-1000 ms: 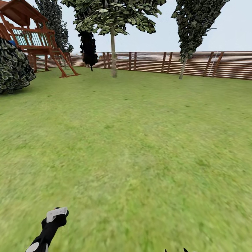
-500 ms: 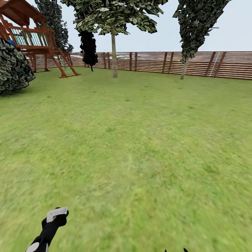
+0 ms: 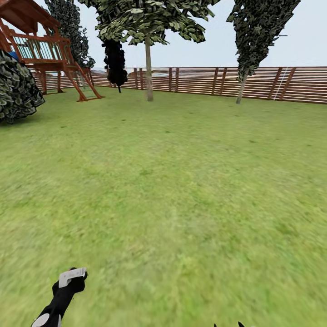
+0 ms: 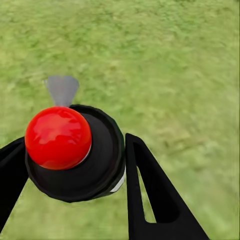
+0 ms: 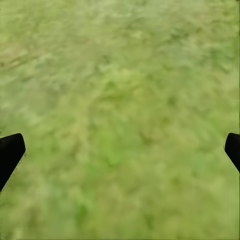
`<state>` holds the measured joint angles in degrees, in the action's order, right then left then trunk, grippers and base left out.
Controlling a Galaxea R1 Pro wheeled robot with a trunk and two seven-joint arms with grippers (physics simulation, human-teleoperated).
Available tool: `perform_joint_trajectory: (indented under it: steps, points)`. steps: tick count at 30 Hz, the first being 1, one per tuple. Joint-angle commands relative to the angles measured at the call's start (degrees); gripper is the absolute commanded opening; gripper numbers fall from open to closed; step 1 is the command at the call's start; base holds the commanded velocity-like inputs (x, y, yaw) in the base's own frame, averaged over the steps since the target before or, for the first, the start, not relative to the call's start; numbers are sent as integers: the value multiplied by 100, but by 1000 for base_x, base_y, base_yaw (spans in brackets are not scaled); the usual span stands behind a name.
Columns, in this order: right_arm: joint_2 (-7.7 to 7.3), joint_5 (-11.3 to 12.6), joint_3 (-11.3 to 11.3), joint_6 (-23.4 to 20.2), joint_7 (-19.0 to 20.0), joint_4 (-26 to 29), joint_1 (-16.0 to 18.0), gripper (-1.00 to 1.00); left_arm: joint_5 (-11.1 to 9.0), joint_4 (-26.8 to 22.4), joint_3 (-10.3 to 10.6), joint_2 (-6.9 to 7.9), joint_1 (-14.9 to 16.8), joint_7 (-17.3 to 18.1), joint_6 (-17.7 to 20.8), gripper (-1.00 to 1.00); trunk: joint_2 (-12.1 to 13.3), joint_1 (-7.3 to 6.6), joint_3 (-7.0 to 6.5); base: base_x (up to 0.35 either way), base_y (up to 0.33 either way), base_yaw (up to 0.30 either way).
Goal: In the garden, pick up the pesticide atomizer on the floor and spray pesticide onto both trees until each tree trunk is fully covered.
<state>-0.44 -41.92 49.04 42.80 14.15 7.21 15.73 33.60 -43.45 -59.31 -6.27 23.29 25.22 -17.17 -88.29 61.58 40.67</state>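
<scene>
My left gripper is shut on the pesticide atomizer, a dark round bottle with a red top. In the head view my left gripper shows at the lower left over the grass, with a pale part on it. My right gripper is open, its dark fingertips wide apart over bare lawn; its tips peek in at the head view's bottom edge. Far ahead stand a tree with a bare pale trunk and a slimmer tree by the fence.
Green lawn stretches ahead to a brown slatted fence. A wooden play structure and a dark leafy bush stand at the far left. A small black tree is near the fence.
The whole head view has shifted a little, with trees and fence sliding slightly right: the camera moved. Both arms keep their pose, the atomizer still held.
</scene>
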Motion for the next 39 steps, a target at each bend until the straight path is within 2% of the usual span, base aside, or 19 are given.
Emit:
perform_joint_trajectory:
  steps: [1,39]
  points:
    - [0,0,0,0,0,0,0,100,6,-91,-3,-7,0,3,5,-100,0,0,0,295,151,0]
    - [-1,0,0,0,0,0,0,100,-1,-240,-9,-17,0,17,14,-100,0,0,0,323,115,0]
